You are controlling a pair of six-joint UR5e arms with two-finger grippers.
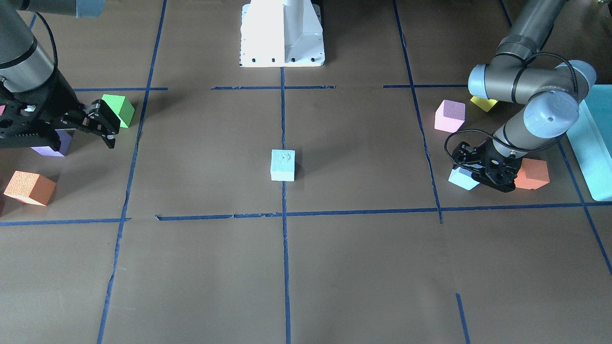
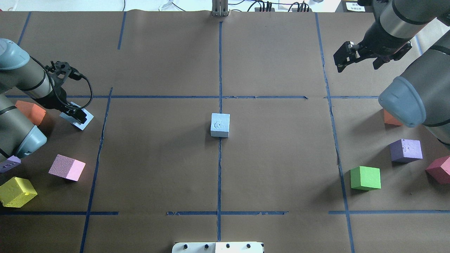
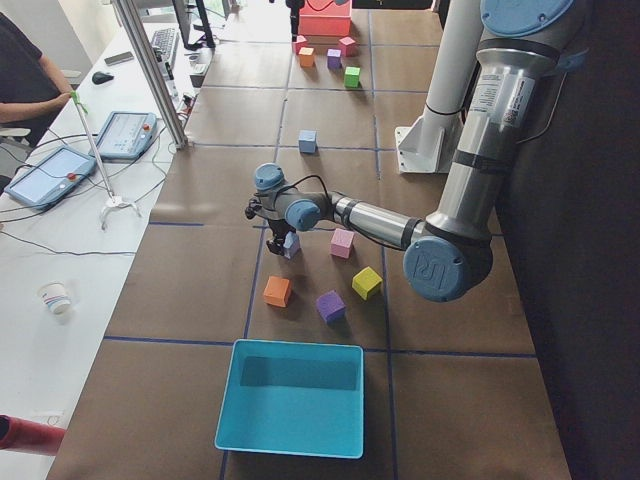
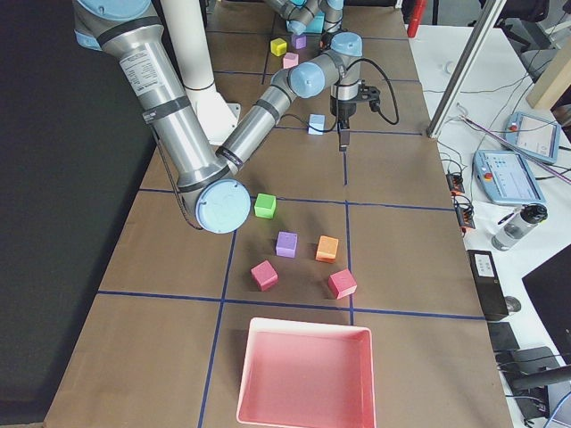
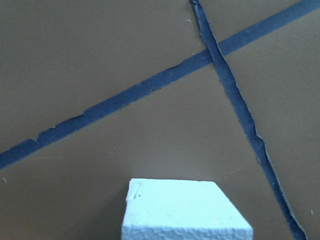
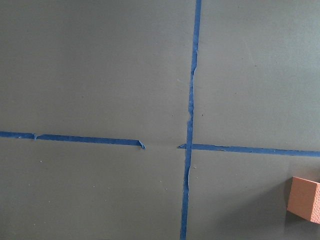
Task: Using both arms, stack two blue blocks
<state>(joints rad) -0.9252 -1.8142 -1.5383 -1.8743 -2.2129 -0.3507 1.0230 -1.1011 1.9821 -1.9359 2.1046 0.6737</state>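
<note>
Hanging right over 1 blue block (image 2: 87,122), my left hand (image 2: 78,116) maybe grips it, I cannot tell; the 2nd blue block (image 2: 220,125) sits well to its right.

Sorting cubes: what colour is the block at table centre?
The block is pale blue; overhead view.

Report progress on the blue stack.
Done: nothing stacked yet; the centre block stands alone. In hand: the left gripper is down on the second block, grip unclear; the right gripper hangs open, empty. Left: lift that block onto the centre one.
</note>
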